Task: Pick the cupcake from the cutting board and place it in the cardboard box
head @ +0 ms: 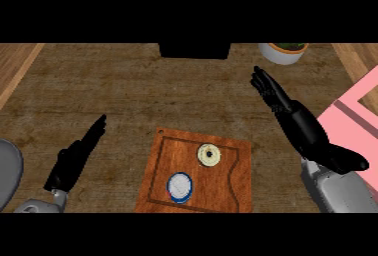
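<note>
Worktop (111, 90): brown wood, carrying cutting board (166, 170).
Board contents: cupcake (180, 187) at near end, pale ring (209, 154) behind it.
Pink box (354, 107): far right, inside hidden.
Left hand (74, 157), right hand (295, 117): fingers straight, nothing held.

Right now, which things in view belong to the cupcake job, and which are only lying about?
Job: cupcake, board, pink box.
Lying about: cream ring on the board, plant pot, dark block, grey dish at left.
</note>
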`<state>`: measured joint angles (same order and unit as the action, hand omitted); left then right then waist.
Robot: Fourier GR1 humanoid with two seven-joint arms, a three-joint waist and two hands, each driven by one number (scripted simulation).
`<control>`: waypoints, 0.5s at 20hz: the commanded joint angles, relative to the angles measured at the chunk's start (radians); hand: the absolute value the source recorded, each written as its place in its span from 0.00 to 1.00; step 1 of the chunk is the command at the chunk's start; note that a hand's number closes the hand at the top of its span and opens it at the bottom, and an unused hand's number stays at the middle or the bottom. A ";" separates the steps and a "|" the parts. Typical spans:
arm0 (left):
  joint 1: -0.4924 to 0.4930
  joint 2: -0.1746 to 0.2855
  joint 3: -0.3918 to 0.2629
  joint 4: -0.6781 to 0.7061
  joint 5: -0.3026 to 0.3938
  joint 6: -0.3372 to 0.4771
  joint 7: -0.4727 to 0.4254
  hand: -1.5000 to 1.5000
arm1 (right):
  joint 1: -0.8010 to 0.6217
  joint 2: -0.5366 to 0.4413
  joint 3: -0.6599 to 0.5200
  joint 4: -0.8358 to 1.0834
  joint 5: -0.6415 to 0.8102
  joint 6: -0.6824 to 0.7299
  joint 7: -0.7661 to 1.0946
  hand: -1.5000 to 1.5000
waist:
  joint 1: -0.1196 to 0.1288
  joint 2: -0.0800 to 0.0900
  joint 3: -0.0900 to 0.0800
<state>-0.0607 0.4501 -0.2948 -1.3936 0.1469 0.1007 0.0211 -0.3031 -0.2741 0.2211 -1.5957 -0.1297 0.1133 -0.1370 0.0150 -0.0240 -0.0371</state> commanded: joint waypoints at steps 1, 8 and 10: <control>-0.012 0.009 0.042 -0.014 0.023 -0.037 -0.062 0.50 | -0.066 -0.027 -0.034 -0.036 0.014 0.002 0.049 0.00 | -0.011 0.022 0.036; -0.125 0.017 0.023 -0.136 -0.049 -0.032 -0.153 0.50 | -0.150 -0.261 -0.153 -0.059 0.139 -0.008 0.202 0.00 | -0.021 0.020 0.035; -0.217 -0.005 0.040 -0.124 -0.057 -0.036 -0.069 0.50 | -0.054 -0.202 -0.113 -0.102 0.156 -0.001 0.118 0.00 | -0.024 0.023 0.037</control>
<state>-0.2048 0.4770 -0.2502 -1.4936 0.1081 0.0666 -0.0825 -0.4070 -0.4438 0.1035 -1.6811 -0.0460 0.1069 0.0024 -0.0088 -0.0064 -0.0043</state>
